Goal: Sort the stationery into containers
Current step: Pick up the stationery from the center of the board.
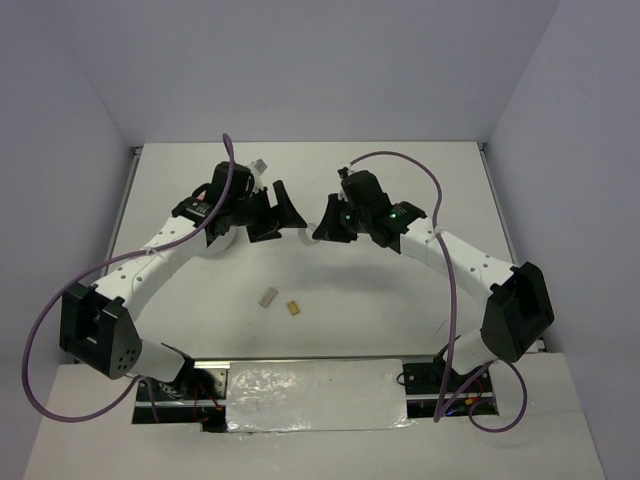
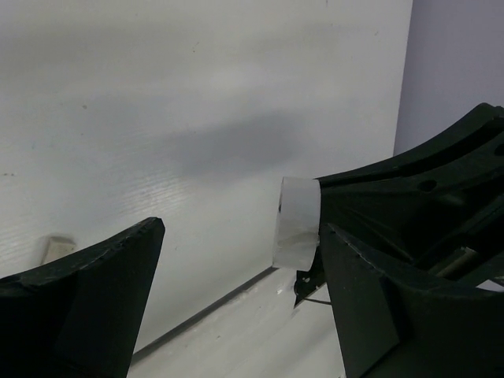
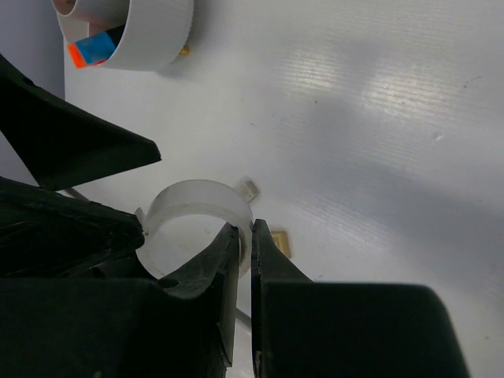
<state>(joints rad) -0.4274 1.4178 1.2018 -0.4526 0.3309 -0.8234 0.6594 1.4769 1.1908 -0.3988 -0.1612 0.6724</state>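
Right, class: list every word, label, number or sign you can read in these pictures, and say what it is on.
None can be read.
The clear ring, white bowl, grey block and tan block carry no legible marking.
The right arm shows only a green light, no lettering.

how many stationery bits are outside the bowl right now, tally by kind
clear ring: 1, pinched in the right gripper
grey block: 1, on the table
tan block: 1, on the table
total: 3 in view; the arms may hide more near the bowl
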